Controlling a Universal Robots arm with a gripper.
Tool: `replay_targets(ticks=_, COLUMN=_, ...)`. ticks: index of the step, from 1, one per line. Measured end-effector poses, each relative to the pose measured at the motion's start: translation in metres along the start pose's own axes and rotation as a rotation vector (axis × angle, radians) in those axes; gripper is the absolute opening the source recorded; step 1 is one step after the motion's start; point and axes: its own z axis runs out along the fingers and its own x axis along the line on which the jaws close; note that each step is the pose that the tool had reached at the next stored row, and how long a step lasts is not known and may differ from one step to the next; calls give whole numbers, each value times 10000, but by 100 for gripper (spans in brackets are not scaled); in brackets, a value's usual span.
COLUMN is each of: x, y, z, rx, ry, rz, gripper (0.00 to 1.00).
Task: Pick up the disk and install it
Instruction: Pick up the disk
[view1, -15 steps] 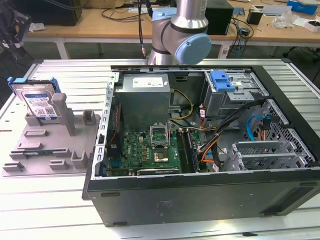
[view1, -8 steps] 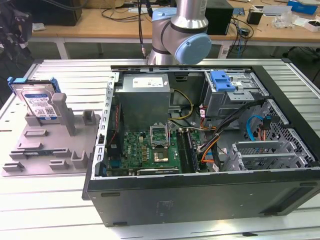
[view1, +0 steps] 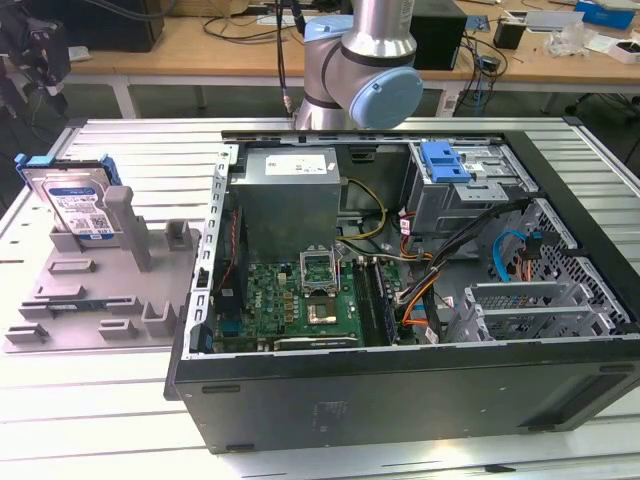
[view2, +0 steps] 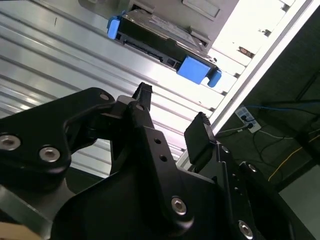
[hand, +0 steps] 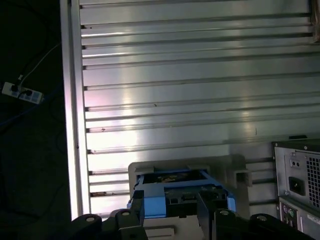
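Note:
The disk (view1: 78, 205) is a silver drive with a white-and-blue label in a bright blue frame. It leans upright in a grey holder (view1: 95, 290) at the exterior view's left. In the second wrist view my gripper (view2: 171, 107) is open, its black fingers (view2: 142, 95) empty and well short of the disk (view2: 160, 35). In the first wrist view the disk (hand: 172, 192) lies beyond my gripper (hand: 171, 206), between the two fingertips. An arm (view1: 360, 60) rises behind the computer case, and my dark gripper hangs above the disk.
An open computer case (view1: 400, 370) lies on the ribbed metal table (view1: 120, 420). Inside are a grey power supply (view1: 290, 200), a green board (view1: 300, 300), cables and a drive cage with a blue clip (view1: 445, 160). The table edge (hand: 72, 125) runs close by the holder.

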Motion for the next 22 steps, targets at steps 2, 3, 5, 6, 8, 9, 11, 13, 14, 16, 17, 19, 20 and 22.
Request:
replay_targets(ticks=2, x=0, y=0, z=0, rx=-6, ry=17, rz=-369, gripper=54)
replay_targets(ticks=3, x=0, y=0, z=1, rx=-10, ry=26, rz=-566, gripper=54)
replay_targets(ticks=5, x=0, y=0, z=1, rx=-17, ry=47, rz=-1017, gripper=54)
replay_targets(ticks=6, x=0, y=0, z=2, rx=-21, ry=55, rz=-1213, gripper=54)
replay_targets(ticks=8, x=0, y=0, z=3, rx=-29, ry=76, rz=-1659, gripper=54)
replay_targets(ticks=9, x=0, y=0, z=4, rx=-34, ry=89, rz=-1974, gripper=54)
replay_targets(ticks=11, x=0, y=0, z=5, rx=-45, ry=115, rz=-2547, gripper=54)
replay_targets(ticks=13, x=0, y=0, z=5, rx=-51, ry=131, rz=-2895, gripper=54)
replay_targets(ticks=14, x=0, y=0, z=5, rx=-56, ry=144, rz=-3184, gripper=54)
replay_targets(ticks=16, x=0, y=0, z=5, rx=-64, ry=162, rz=-3591, gripper=54)
replay_targets(ticks=17, x=0, y=0, z=5, rx=-67, ry=171, rz=-3793, gripper=54)
replay_targets(ticks=19, x=0, y=0, z=5, rx=-76, ry=193, rz=-4273, gripper=54)
replay_targets(ticks=20, x=0, y=-1, z=6, rx=-79, ry=201, rz=-4447, gripper=54)
replay_targets(ticks=22, x=0, y=0, z=6, rx=-86, ry=218, rz=-4822, gripper=54)
